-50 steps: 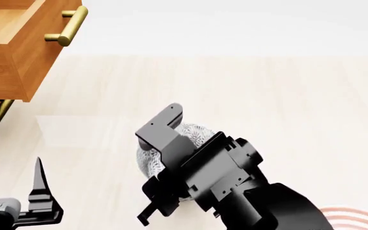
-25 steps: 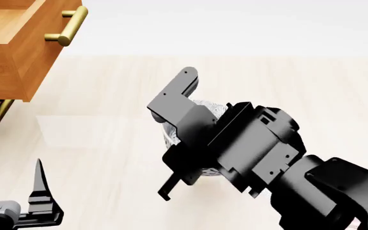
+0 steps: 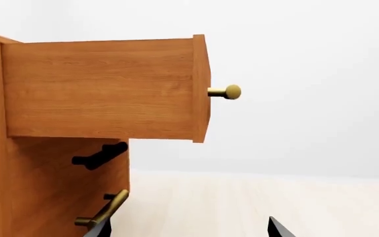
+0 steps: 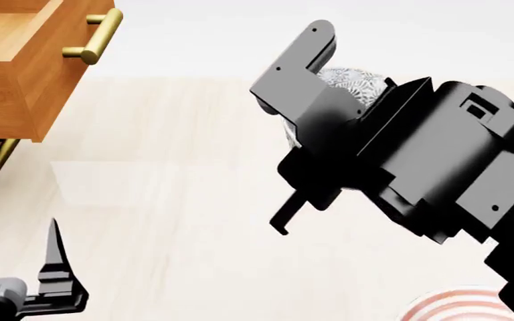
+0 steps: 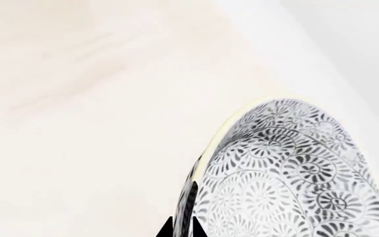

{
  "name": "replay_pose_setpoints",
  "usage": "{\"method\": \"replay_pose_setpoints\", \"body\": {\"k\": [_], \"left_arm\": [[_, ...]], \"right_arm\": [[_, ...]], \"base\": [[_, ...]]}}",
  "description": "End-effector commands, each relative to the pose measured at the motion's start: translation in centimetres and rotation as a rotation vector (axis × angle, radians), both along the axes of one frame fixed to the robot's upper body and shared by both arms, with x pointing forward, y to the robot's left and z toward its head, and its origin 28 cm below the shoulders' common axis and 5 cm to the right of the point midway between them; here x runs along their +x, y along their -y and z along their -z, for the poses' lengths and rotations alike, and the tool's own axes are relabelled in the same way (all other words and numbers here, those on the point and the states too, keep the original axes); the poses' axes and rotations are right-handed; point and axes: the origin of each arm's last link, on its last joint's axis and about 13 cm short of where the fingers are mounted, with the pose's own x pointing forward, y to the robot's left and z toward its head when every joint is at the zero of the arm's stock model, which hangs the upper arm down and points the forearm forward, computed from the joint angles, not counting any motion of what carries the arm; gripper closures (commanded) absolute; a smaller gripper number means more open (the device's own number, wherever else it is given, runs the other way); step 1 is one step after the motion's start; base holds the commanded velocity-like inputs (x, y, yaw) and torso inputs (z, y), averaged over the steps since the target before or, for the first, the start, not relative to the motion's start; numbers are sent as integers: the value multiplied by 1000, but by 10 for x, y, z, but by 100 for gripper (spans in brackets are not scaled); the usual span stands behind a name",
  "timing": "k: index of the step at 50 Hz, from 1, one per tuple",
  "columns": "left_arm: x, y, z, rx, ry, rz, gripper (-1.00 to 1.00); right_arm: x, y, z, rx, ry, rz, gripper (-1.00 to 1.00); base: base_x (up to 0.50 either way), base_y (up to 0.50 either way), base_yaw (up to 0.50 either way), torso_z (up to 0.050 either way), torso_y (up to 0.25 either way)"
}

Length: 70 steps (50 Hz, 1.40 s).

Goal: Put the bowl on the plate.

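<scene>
The bowl (image 5: 288, 173), white with a fine grey-blue floral pattern, hangs tilted in the air above the pale floor. My right gripper (image 5: 181, 231) is shut on its rim, one fingertip on each side of the wall. In the head view the bowl (image 4: 351, 83) peeks out behind the black right gripper (image 4: 304, 127) at the upper middle. A slice of the plate (image 4: 458, 307), white with red rings, shows at the bottom right, partly hidden by the arm. My left gripper (image 3: 188, 232) is open with nothing in it, low at the left near the cabinet.
A wooden cabinet (image 4: 25, 60) stands at the far left with its top drawer (image 3: 104, 89) pulled out. Brass handles (image 4: 92, 37) stick out from the drawer fronts. A pale floor (image 4: 177, 187) spreads between the cabinet and the right arm.
The right arm has risen and moved up and to the right in the head view, carrying the bowl off the floor. The left arm has stayed still.
</scene>
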Motion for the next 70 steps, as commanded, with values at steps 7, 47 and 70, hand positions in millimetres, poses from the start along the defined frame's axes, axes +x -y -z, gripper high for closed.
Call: {"method": "replay_pose_setpoints", "body": {"k": [7,47,70], "left_arm": [[-1,1,2,-4,2,5,-100],[0,2,7,-9,-11,6,-100],[2,1,6,-11,-9,6,-100]], "right_arm": [[-16,17,-22,-110,73,102,100],[-70,66,-28,-128,85,323,100],[-92,81,-4,-168,-17,389,100]], "base": [[0,0,0,0,0],[0,0,0,0,0],[0,0,0,0,0]]}}
